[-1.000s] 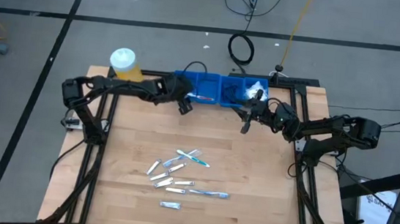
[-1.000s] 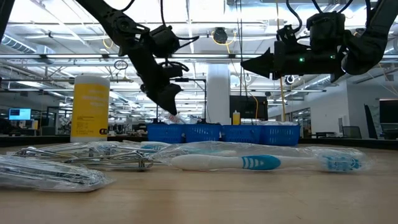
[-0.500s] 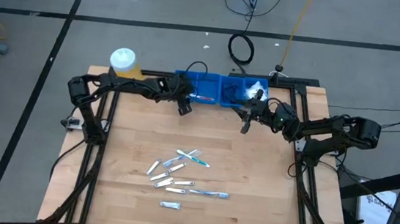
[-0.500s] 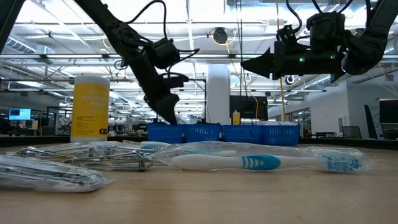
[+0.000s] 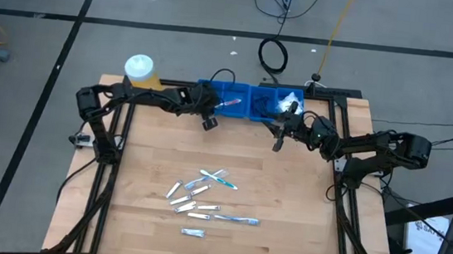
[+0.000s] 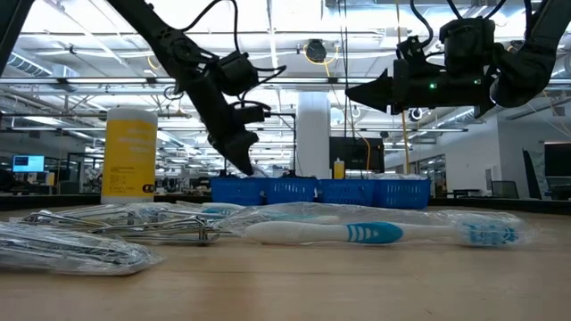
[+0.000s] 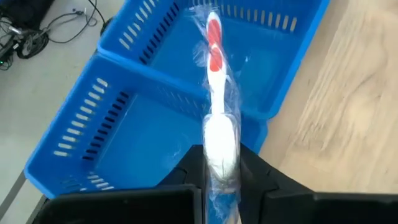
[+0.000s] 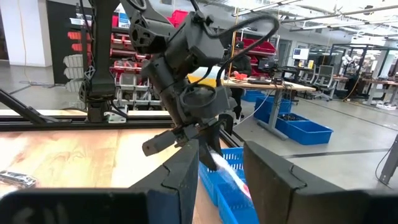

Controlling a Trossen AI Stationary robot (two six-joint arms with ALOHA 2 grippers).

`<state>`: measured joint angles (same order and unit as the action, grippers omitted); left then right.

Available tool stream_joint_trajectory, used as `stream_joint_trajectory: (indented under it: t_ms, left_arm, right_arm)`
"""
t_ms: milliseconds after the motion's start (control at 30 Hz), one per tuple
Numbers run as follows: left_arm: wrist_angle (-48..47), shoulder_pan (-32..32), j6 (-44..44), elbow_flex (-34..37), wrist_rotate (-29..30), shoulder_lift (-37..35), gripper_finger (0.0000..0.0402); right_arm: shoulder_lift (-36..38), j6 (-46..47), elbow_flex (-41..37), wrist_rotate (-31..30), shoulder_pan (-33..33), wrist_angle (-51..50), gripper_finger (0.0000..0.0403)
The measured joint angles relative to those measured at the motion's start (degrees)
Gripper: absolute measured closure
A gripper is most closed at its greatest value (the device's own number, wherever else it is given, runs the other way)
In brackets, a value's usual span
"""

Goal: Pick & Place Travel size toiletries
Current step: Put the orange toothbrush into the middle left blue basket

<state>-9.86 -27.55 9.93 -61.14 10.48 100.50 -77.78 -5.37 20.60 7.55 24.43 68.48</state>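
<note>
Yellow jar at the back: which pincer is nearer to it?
Left. The left pincer is at the blue tray beside the jar; the right pincer hangs farther off, near the tray's other end.

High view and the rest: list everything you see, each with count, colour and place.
blue compartment tray: one, blue, far edge of the table, mid.
yellow jar: one, yellow with white cap, far left corner.
loose toiletries: a cluster, count unclear, white, blue-white and silver, near-centre of the table.
wrapped toothbrush: one, white with red, in the left gripper above the tray.
wooden table: one, light wood.
cables: black and yellow, on the floor beyond the table.
left gripper: shut on the wrapped toothbrush, at the tray's left end.
right gripper: empty, beside the tray's right part.
</note>
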Motion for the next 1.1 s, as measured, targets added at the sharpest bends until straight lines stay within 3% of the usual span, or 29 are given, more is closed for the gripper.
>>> stream_joint_trajectory:
  t_ms: [267,433,667,900,1100]
  left_arm:
    - [-1.5,1.5,-4.9,-5.4,2.3,-0.1,0.0343]
    - [-1.4,2.9,-12.1,-9.2,3.6,-0.1,0.0364]
    - [8.4,5.0,-25.9,-9.1,6.1,1.1,0.0364]
    - [24.6,7.0,-31.1,-6.8,9.6,9.3,0.0364]
    - [26.6,7.2,-31.4,-6.6,14.0,14.1,0.0364]
  right_arm:
    - [0.0,-0.1,0.0,0.0,0.0,0.0,0.0287]
    - [0.0,-0.3,0.0,0.0,0.0,-0.2,0.0287]
    - [0.0,-0.3,0.0,0.0,0.0,-0.2,0.0287]
    - [0.0,0.0,0.0,0.0,0.0,-0.2,0.0287]
    - [0.0,0.0,0.0,0.0,0.0,-0.2,0.0287]
